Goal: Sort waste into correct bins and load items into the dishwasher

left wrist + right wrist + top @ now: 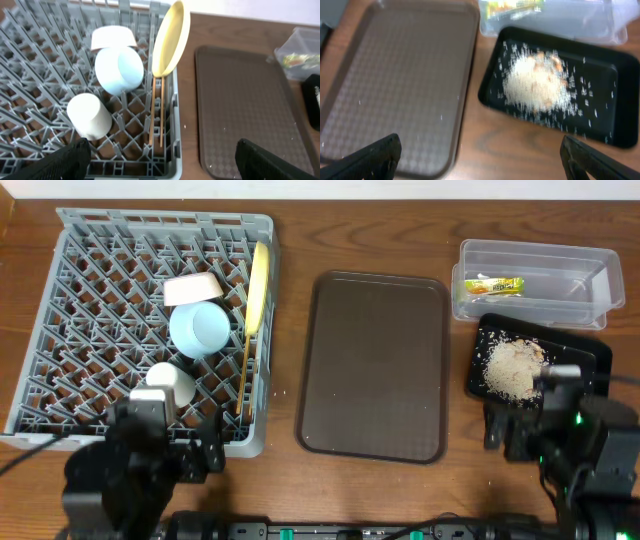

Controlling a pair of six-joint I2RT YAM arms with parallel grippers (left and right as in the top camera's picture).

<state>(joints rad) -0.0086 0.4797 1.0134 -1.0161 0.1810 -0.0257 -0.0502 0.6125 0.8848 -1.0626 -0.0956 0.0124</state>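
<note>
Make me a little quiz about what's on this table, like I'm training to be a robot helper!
1. True or false: the yellow plate stands on its edge in the grey dish rack.
2. Pick one: where is the snack wrapper? A) on the brown serving tray, B) in the clear tub, C) in the dish rack.
3. Fill the gap: the rice crumbs are piled on the ____ tray.

Key: 1. True. 2. B. 3. Black; it is the black tray beside the clear tub.
</note>
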